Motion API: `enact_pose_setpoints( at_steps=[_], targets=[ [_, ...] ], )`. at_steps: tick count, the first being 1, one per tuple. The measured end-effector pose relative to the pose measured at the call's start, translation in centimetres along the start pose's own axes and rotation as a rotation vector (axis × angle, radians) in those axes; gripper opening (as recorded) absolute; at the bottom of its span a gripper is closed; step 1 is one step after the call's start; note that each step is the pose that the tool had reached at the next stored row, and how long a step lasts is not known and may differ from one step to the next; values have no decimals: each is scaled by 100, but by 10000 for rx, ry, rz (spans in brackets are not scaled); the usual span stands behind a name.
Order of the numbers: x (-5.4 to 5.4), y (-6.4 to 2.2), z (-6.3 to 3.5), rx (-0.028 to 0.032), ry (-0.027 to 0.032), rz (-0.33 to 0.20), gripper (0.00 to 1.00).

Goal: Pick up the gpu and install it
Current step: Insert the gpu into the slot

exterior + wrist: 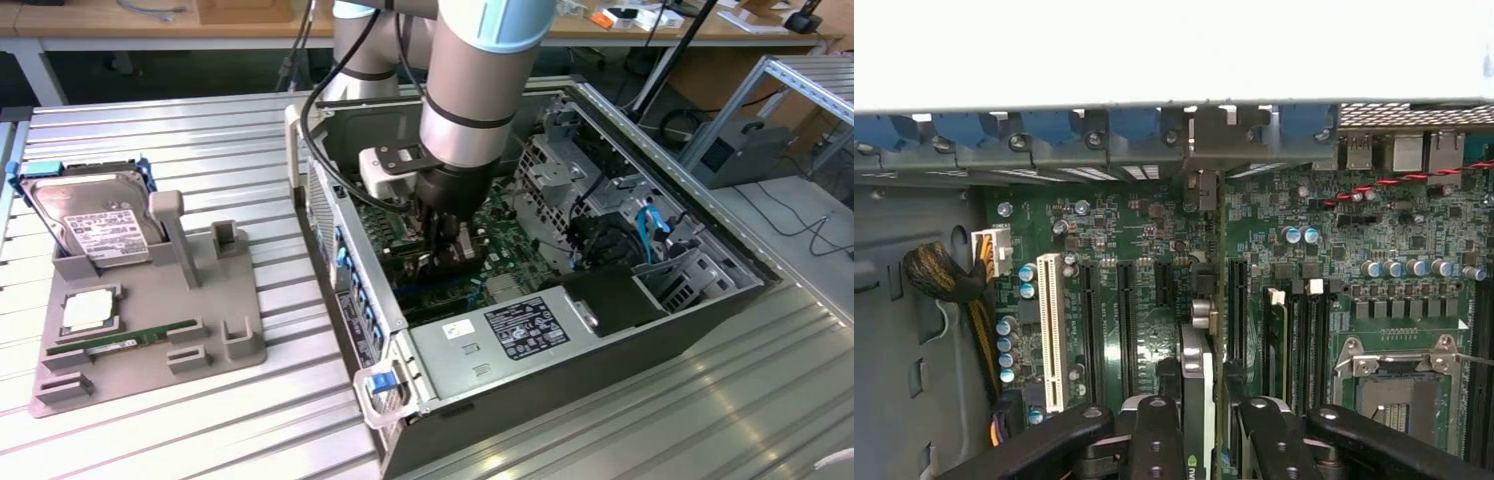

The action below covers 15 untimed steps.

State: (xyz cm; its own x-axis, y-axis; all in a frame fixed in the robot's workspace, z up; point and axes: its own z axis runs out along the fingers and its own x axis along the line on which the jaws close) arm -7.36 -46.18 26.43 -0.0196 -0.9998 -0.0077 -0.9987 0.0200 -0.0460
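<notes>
The gpu (1195,372) appears edge-on in the wrist view as a thin dark card with a silvery edge, standing upright over the black expansion slots of the green motherboard (1144,250). My gripper (1211,440) is shut on it, one dark finger on each side. The card's metal end (1201,150) reaches up to the blue slot clips at the case's rear wall. I cannot tell whether the card touches a slot. In the exterior view the gripper (445,255) is deep inside the open computer case (534,330), low over the motherboard.
A grey holder (227,330) on the exterior view's left carries a silver hard drive (100,225), a processor chip (87,310) and a green memory stick (127,340). Inside the case are a white slot (1049,330), a processor socket (1399,385) and a cable bundle (944,280).
</notes>
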Motion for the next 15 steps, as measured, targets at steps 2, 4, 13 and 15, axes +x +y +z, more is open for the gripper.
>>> enact_pose_setpoints(
  at_steps=[2,4,13,15],
  targets=[
    [-1,-2,6,8,291,-16,27],
    [-2,-1,8,22,492,-22,27],
    [-12,0,4,-4,-111,2,27],
    [-12,0,6,-3,-138,2,27]
  ],
)
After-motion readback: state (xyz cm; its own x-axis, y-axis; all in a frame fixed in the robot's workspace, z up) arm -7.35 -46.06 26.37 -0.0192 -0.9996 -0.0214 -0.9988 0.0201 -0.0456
